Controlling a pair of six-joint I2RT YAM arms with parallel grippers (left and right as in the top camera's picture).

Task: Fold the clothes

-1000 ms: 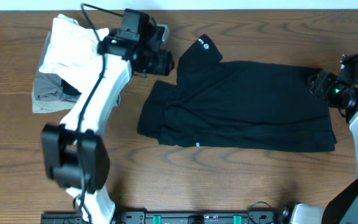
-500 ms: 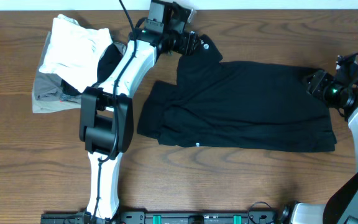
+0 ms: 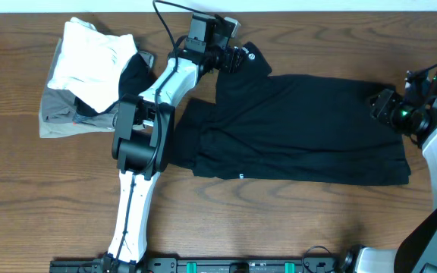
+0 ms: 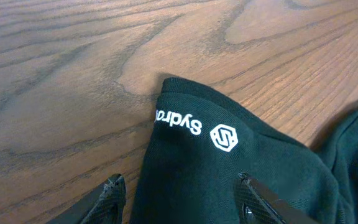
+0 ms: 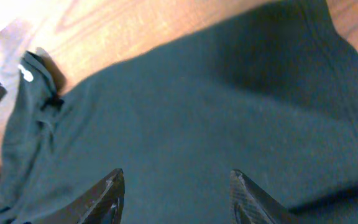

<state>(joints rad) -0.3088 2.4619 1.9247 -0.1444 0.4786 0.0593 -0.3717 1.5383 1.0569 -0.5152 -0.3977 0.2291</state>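
Black shirt point(image 3: 294, 144) lies spread flat on the wooden table point(image 3: 279, 227). It reaches from directly under the left gripper point(image 3: 234, 59) to directly under the right gripper point(image 3: 378, 102), so you will find one gripper over each end of the garment.

**Left gripper.** In the left wrist view, the fingertips point(image 4: 114, 186) stand well apart on either side of a folded corner of the shirt. The jaws are open. The fabric between them lies flat and is not pinched. One fingertip sits over bare wood just beside the fabric edge, and the other sits over the cloth. Just ahead of the gripper you can read a small round white logo point(image 4: 224, 137) with white lettering point(image 4: 178, 121) beside it. Beyond the lettering the corner ends and the table surface begins.

**Right gripper.** In the right wrist view, the fingertips point(image 5: 114, 186) stand apart over smooth dark fabric. The jaws are open and hold nothing. The shirt fills nearly everything ahead of the gripper, with a strip of table visible at the far side. This view is blurred, so you cannot tell whether the fingertips touch the cloth.

**Other items.** A tiny white hem mark point(image 3: 241, 177) shows on the shirt edge, nearer the left gripper than the right. On the outer side of the left gripper, well apart from it, a white folded garment point(image 3: 89, 57) rests on a grey folded garment point(image 3: 59, 121).
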